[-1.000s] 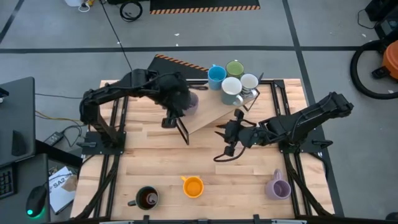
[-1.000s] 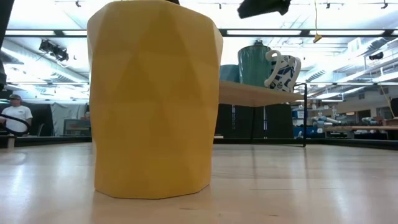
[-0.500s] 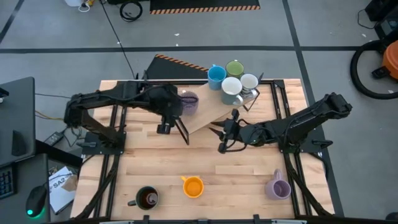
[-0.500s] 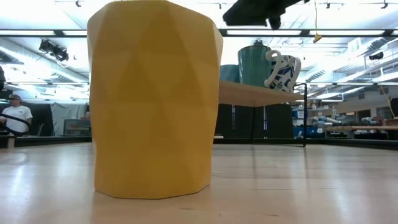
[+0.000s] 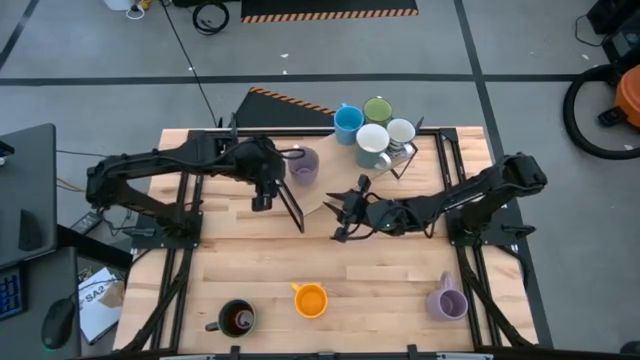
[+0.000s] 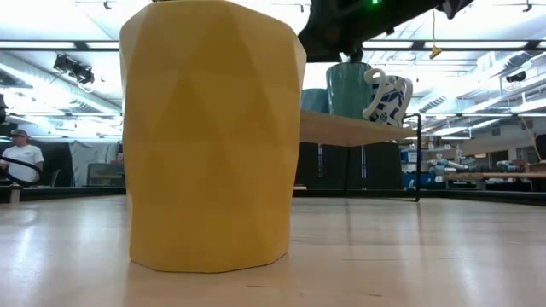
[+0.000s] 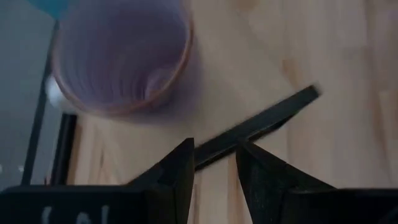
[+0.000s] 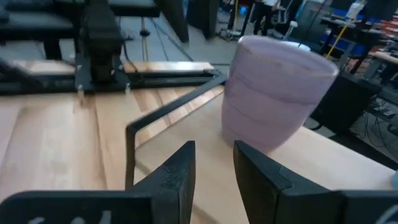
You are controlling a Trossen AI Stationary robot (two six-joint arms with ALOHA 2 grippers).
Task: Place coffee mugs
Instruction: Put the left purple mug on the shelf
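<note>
lavender ribbed ceramic mug [image 5: 303, 165] parked on raised wooden shelf [image 5: 335, 190], eleven o'clock | left gripper [image 5: 262, 200] slightly parted, empty | right gripper [image 5: 338, 205] narrow gap, empty, aimed at mug for regrasp

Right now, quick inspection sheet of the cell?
Surface: wooden table with a raised wooden shelf at the back.
Job's things: blue mug, green mug and two white mugs on the shelf, plus a lavender mug; dark mug, orange mug and second lavender mug near the front edge.
Clutter: nothing seen.
Grippers: left claw empty beside the shelf's lavender mug; right claw empty, aimed at it.
Cables: cord on the floor.
Surroundings: seated person in the background.
</note>
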